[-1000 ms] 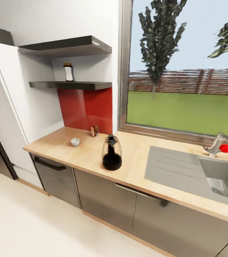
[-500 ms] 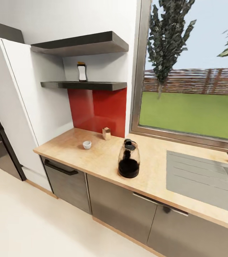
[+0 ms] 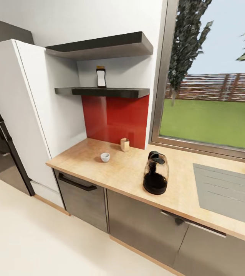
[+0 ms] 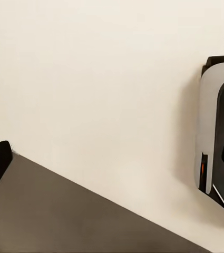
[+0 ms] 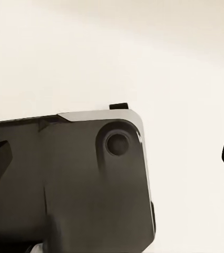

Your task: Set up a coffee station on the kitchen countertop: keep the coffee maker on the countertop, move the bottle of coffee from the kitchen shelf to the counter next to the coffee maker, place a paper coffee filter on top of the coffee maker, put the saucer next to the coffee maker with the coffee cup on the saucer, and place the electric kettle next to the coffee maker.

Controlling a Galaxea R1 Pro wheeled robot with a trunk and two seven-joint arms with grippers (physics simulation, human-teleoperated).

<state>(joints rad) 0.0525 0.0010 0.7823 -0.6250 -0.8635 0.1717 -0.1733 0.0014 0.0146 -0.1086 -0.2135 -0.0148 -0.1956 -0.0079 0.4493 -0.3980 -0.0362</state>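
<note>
Panning leftward, the head camera is now losing the sink and bringing the kettle (image 3: 155,178), cup (image 3: 105,157) and shelf bottle (image 3: 101,77) rightward across the counter (image 3: 126,174). Wrist cameras are facing pale floor (image 4: 106,89) and the robot's base (image 5: 69,179); whether either end effector is wide or narrow, I cannot tell.

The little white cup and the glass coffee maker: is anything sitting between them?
No. In the head view, only bare wooden countertop lies between the small white cup and the glass coffee maker.

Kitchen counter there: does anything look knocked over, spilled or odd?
Nothing stands out. The glass coffee maker stands upright on the wooden countertop, the small white cup sits upright with no spill around it, and the bottle stands straight on the lower shelf.
</note>
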